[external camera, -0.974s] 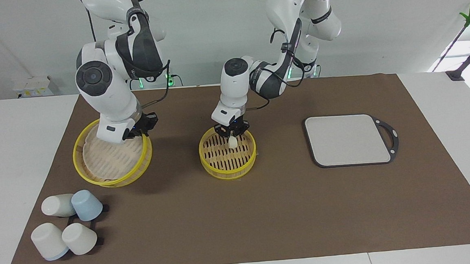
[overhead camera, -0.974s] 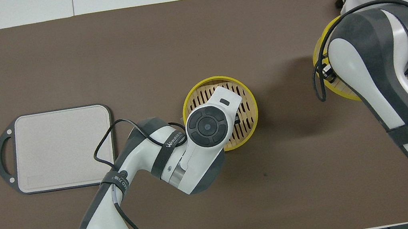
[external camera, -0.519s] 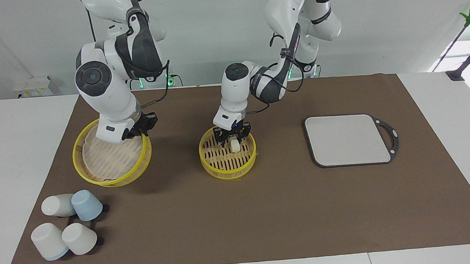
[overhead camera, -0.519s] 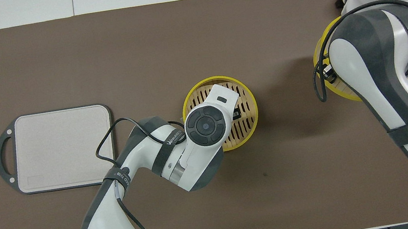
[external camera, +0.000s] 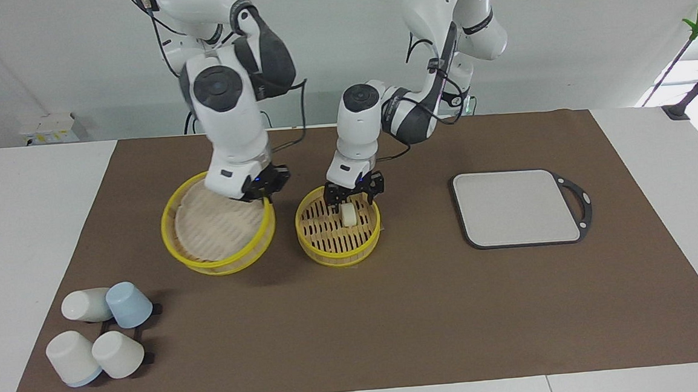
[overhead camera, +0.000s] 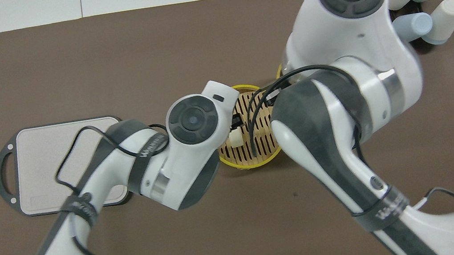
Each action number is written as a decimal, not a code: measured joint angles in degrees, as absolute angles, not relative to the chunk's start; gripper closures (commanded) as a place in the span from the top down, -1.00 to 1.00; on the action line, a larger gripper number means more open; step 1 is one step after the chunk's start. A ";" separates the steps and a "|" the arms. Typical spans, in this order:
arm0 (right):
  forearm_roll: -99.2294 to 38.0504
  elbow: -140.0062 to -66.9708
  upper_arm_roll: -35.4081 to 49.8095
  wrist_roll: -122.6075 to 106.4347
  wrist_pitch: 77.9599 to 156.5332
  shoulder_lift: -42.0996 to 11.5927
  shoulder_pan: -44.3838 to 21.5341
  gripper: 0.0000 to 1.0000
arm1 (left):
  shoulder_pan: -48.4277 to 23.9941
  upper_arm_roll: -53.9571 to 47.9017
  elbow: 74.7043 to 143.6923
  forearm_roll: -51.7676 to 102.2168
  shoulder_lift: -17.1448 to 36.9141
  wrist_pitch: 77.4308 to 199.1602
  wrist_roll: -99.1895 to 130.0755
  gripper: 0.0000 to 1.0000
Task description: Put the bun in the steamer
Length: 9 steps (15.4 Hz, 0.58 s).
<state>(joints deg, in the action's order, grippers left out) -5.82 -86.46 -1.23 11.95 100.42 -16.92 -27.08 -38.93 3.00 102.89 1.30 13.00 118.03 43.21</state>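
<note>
The bun (external camera: 348,216) lies on the slatted base of the open steamer basket (external camera: 328,253) at the middle of the mat. It also shows in the overhead view (overhead camera: 235,138) inside the basket (overhead camera: 255,164). My left gripper (external camera: 354,195) is open just above the bun, with a finger on either side and apart from it. My right gripper (external camera: 262,187) is shut on the rim of the steamer lid (external camera: 214,228). It holds the lid tilted, beside the basket toward the right arm's end. In the overhead view the right arm hides the lid.
A grey board with a black handle (external camera: 516,207) lies toward the left arm's end of the mat (overhead camera: 66,165). Several white and pale-blue cups (external camera: 100,338) lie on their sides at the corner farthest from the robots at the right arm's end (overhead camera: 424,3).
My left gripper has opened, let the bun down into the basket and risen a little. My right arm has carried the lid from the right arm's end to beside the basket.
</note>
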 measured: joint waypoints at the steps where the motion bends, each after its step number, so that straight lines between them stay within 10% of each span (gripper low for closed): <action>1: -6.25 -86.75 -1.19 15.63 102.66 -17.38 -29.35 -1.00 | -34.51 3.22 101.92 1.24 9.41 112.40 37.63 1.00; 5: -6.42 -87.16 -1.43 19.28 106.11 -19.09 -31.56 -1.00 | -13.97 4.03 99.76 1.20 -3.08 97.40 13.73 1.00; 9: -6.47 -87.38 -1.45 25.77 110.45 -20.45 -35.17 -1.00 | -3.31 3.95 97.59 1.22 -4.30 93.16 -2.59 1.00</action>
<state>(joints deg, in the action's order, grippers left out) -6.47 -87.38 -1.45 25.77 110.45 -20.45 -35.17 -3.31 3.95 97.59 1.22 -4.30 93.16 -2.59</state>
